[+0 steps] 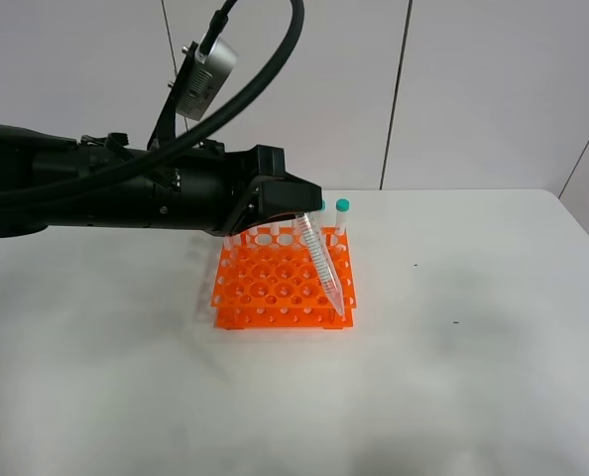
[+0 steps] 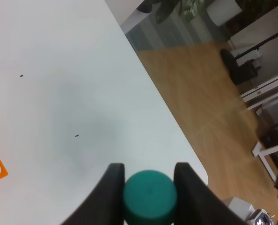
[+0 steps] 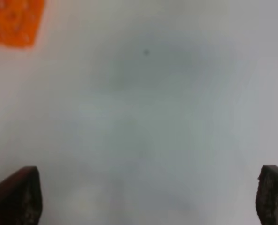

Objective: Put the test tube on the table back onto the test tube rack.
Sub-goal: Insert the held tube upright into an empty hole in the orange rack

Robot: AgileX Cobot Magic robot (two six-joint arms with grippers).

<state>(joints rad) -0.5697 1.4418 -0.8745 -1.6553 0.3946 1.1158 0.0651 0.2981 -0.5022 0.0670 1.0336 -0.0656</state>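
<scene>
A lab is shown: an orange test tube rack (image 1: 237, 288) with green-capped tubes (image 1: 341, 207) is set on a plain white worktop (image 1: 473, 377).

No writing, brand or number can be read in any view. The tube (image 1: 321, 263) carries fine graduation lines (too small and faint to yield any figures); the rack (image 1: 275, 285) and table (image 1: 473, 397) show plain surfaces.
</scene>
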